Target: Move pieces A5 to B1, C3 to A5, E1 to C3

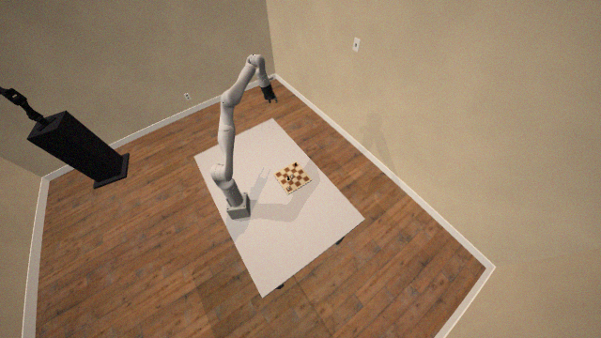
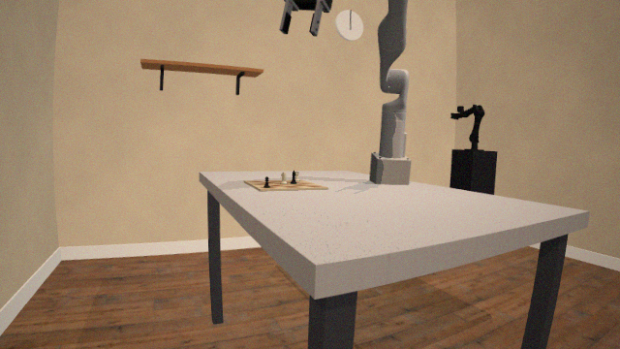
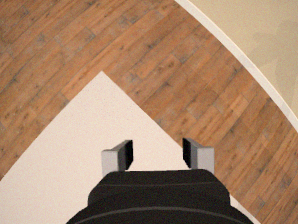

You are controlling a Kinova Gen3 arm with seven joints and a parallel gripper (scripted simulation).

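Note:
The small chessboard lies on the white table, to the right of the arm's base. A few pieces stand on it: a black pawn, a white piece and a taller black piece with another white piece just behind it. They are too small for me to read their squares. My gripper is open and empty. It hangs high above the table's far corner, well away from the board. The board is out of the wrist view.
A black pedestal with a small dark arm stands on the floor beside the table. A wooden shelf and a round clock hang on the wall. The arm's base sits on the table.

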